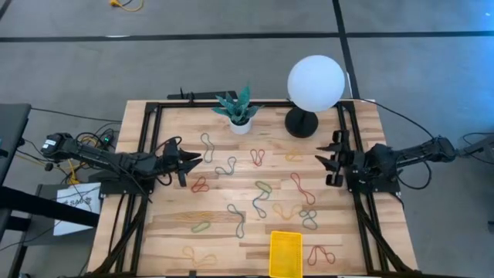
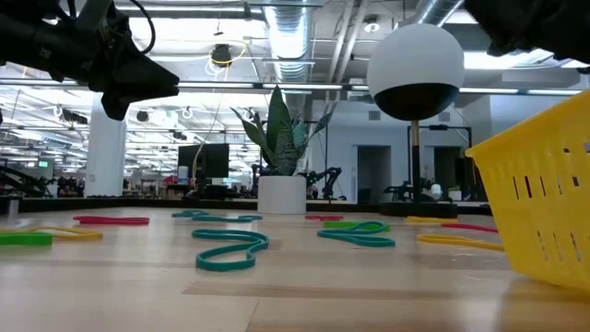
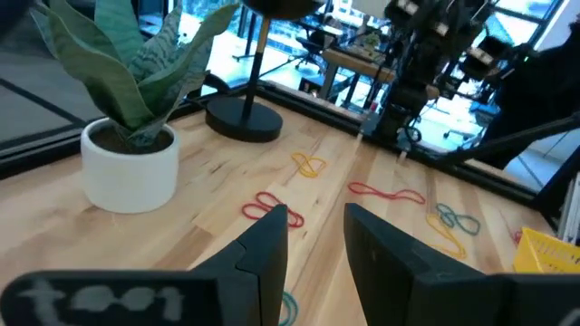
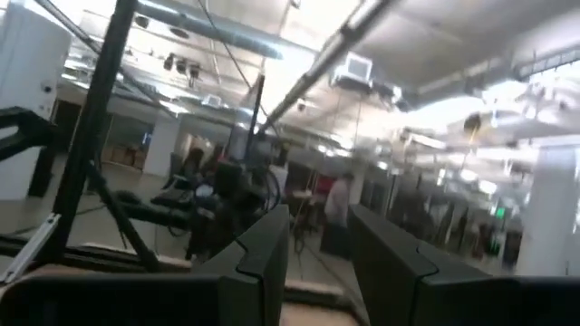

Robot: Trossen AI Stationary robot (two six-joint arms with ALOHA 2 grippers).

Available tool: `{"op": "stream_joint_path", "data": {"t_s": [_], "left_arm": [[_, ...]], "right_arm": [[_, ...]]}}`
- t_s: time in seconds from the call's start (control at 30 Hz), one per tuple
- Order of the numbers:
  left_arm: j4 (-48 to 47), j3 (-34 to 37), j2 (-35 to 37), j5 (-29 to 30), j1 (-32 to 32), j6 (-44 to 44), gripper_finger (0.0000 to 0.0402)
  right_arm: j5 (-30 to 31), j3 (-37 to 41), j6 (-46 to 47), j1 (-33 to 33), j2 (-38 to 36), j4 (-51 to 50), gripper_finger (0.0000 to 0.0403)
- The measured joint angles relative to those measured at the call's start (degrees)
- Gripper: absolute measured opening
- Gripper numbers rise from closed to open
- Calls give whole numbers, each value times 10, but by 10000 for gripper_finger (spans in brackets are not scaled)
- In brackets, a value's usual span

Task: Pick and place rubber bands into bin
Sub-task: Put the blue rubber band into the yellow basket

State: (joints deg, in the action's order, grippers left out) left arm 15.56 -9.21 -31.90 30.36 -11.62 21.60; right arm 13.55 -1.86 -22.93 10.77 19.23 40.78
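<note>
Many rubber bands lie flat and scattered on the wooden table: a red one (image 1: 258, 157), a green one (image 1: 263, 187), a teal one (image 1: 236, 218) and more; the low view shows a teal loop (image 2: 229, 249) nearest. The yellow bin (image 1: 285, 253) stands at the near edge and fills the right of the low view (image 2: 544, 212). My left gripper (image 1: 193, 161) hovers open above the table's left part, pointing right, over a red band (image 3: 263, 206). My right gripper (image 1: 324, 160) hovers open at the right side, pointing left and raised (image 4: 317, 254).
A white plant pot (image 1: 240, 123) with a green plant and a lamp with a white globe (image 1: 316, 83) on a black base (image 1: 301, 123) stand at the far edge. A black frame (image 1: 147, 154) runs along the table's left and right sides.
</note>
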Motion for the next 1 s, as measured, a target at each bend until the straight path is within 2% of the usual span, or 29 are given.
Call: {"op": "stream_joint_path", "data": {"t_s": [0.17,0.27,0.37,0.57,0.67,0.83,1.0], "left_arm": [[57,-2,0,-20,0,-6,100],[108,-16,-7,-34,0,-42,100],[102,-46,-31,-33,0,-74,100],[38,-122,-157,-33,-1,-86,100],[37,-149,-219,-56,-10,-85,100],[31,-162,-316,-55,-26,-52,100],[37,-162,-407,9,-23,9,100]], "right_arm": [[2,-42,68,-20,29,-134,109],[1,-86,96,-28,79,-183,109],[1,-127,109,-31,141,-206,109],[3,-162,143,-30,277,-225,109],[3,-166,168,-30,319,-226,109],[14,-166,205,-30,372,-231,109],[16,-166,215,-30,418,-217,109]]}}
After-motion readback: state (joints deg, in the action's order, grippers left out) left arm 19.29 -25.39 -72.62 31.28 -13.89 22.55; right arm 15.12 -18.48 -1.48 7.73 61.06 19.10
